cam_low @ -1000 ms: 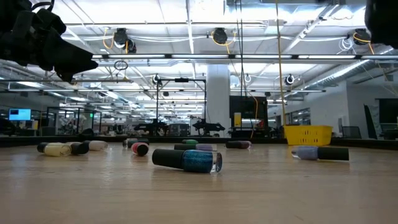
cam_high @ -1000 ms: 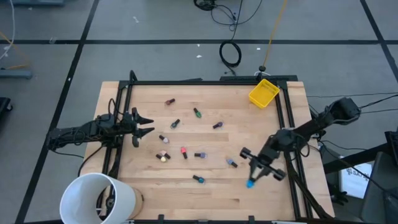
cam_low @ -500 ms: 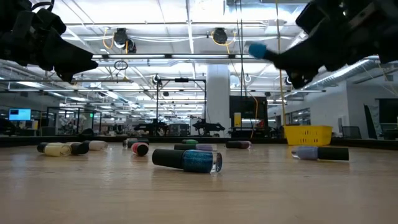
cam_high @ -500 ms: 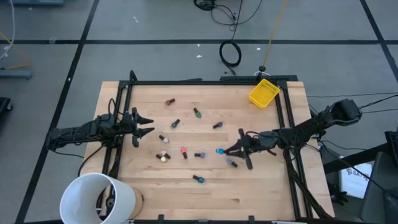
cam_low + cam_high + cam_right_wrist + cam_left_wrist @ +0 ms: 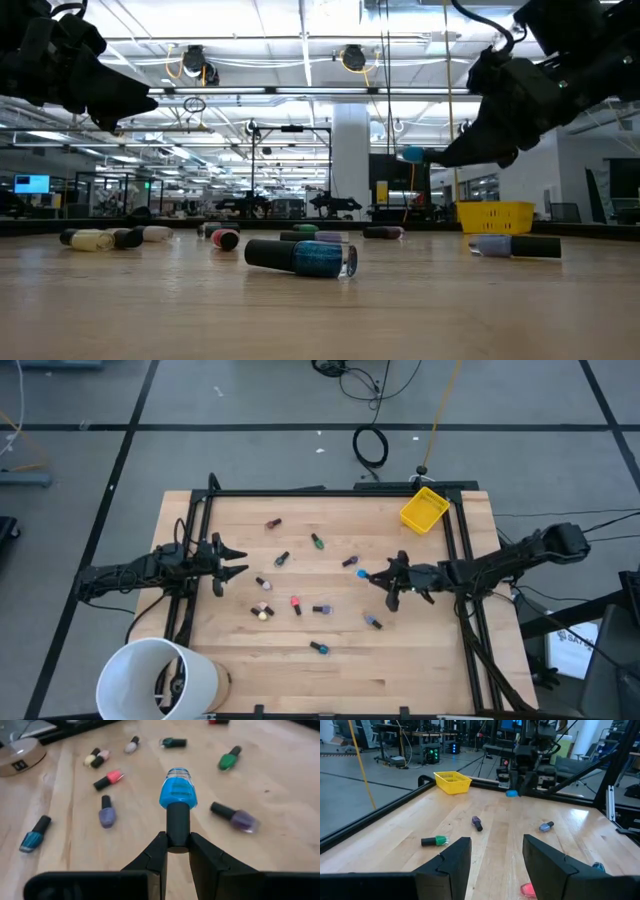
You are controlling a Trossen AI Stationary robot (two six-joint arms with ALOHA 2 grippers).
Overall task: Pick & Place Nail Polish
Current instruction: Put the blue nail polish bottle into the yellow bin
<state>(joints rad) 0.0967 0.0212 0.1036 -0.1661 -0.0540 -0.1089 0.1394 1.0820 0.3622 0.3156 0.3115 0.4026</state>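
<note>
Right wrist view: right gripper (image 5: pixel 177 851) clenched on blue bottle's (image 5: pixel 178 795) dark cap, long axis in line with fingers, carried above table (image 5: pixel 420 660). Yellow bin (image 5: pixel 424 509) lay toward one o'clock, nearer this arm. Left gripper (image 5: pixel 228 561) waited, spread, empty.

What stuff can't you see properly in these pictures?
- White bucket: its inside, high view; the picture's bottom edge cuts it off.
- Yellow bin: its contents, low view; its own wall hides them.
- Blue bottle: its cap end, right wrist view; hidden between the right gripper fingers.
- Bottle labels: too small, every view.
- Left gripper: finger bases cut by the bottom edge, left wrist view.
</note>
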